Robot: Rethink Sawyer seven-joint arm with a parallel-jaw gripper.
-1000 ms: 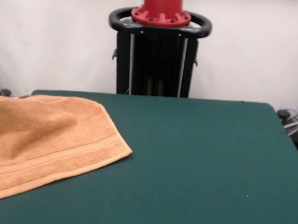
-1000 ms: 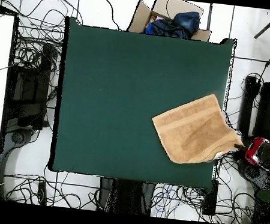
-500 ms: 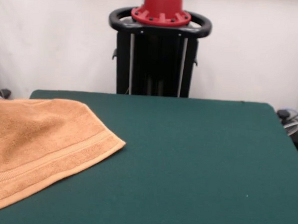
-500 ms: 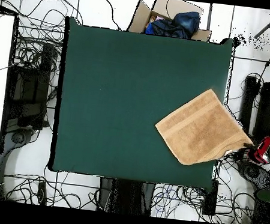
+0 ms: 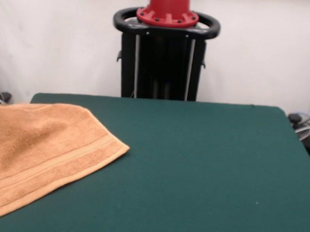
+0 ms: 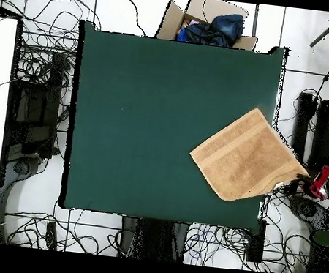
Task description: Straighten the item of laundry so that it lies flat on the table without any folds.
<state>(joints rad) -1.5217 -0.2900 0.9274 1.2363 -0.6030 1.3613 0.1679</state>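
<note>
Gripper (image 6: pixel 322 182), a red and black shape, shows only from overhead, beyond the table's (image 6: pixel 154 126) right edge beside the towel's overhanging corner; I cannot tell whether it is apart or together. The orange-tan terry towel (image 6: pixel 250 156) lies turned like a diamond at that edge. From the front, the towel (image 5: pixel 39 149) shows its woven border bands on green felt.

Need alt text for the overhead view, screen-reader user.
An orange-tan towel lies spread at an angle near the right edge of a dark green table, one corner hanging past that edge. Beside that corner, off the table, is the red and black end of the robot arm. Tangled cables cover the floor around the table, and a cardboard box sits past its top edge.
</note>
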